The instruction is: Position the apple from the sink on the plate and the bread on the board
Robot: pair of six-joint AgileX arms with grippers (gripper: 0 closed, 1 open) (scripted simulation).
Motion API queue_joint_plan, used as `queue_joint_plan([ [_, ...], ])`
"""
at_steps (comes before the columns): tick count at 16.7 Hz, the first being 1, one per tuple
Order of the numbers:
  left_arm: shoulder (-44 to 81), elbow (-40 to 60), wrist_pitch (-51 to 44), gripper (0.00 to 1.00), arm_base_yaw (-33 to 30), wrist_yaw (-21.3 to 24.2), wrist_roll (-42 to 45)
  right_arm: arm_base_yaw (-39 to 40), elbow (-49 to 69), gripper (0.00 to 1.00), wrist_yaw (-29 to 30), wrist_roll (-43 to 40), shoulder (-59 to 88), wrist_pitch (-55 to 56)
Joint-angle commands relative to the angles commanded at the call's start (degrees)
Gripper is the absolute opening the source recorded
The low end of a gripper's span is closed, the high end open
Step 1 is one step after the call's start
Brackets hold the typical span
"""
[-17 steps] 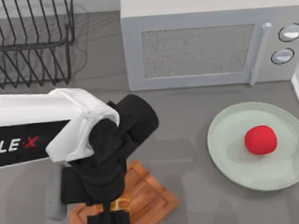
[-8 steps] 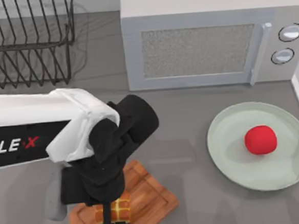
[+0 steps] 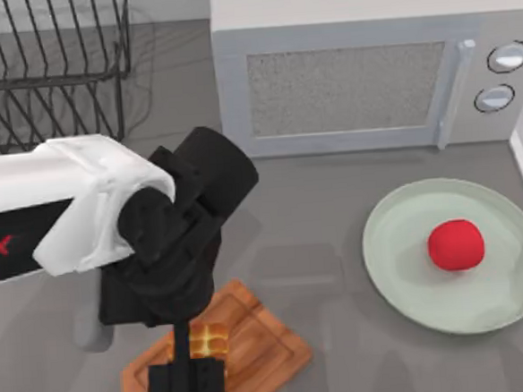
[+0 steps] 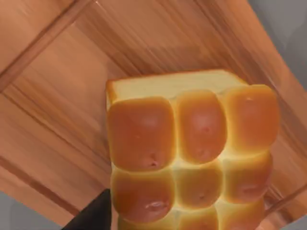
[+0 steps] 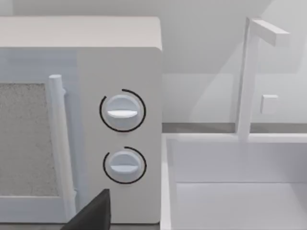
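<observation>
The apple (image 3: 455, 244) lay on the plate (image 3: 402, 276) at right; the bread (image 3: 209, 340) sat on the board (image 3: 264, 357), left gripper (image 3: 186, 378) over it, whether gripping I couldn't tell.

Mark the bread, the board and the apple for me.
bread (image 4: 192, 153), left wrist view, glossy top.
board (image 3: 263, 344), top view, bare wood right of the loaf.
apple (image 3: 455, 244), top view, centre of the fruit.

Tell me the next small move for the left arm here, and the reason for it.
Probably lift the left claw straight up, clear of the bread. The bread sits on the board, and the apple already lies on the plate, so both placements look done. Whether the fingers have let go cannot be judged, so rise slowly.
</observation>
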Motion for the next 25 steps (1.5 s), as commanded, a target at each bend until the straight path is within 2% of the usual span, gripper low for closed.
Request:
queue_joint_plan([
  [3,-9.28,-0.83,6.62,1.0,4.58,-0.6,10.52,0.0,0.0,1.0,0.0,0.0,0.0,0.0],
  [5,-17.13,-2.49,11.91,1.0,8.59,-0.98,20.55,0.0,0.0,1.0,0.0,0.0,0.0,0.0],
  [10,-40.34,-11.79,25.55,1.0,20.37,-1.4,53.75,0.0,0.0,1.0,0.0,0.0,0.0,0.0],
  [14,-58.7,-23.59,34.01,1.0,29.17,-1.12,82.13,0.0,0.0,1.0,0.0,0.0,0.0,0.0],
  [17,-70.34,-33.26,38.16,1.0,34.25,-0.64,99.33,0.0,0.0,1.0,0.0,0.0,0.0,0.0],
  [21,-82.89,-45.31,41.65,1.0,39.11,0.16,116.35,0.0,0.0,1.0,0.0,0.0,0.0,0.0],
  [25,-90.75,-53.68,43.15,1.0,41.61,0.86,127.47,0.0,0.0,1.0,0.0,0.0,0.0,0.0],
])
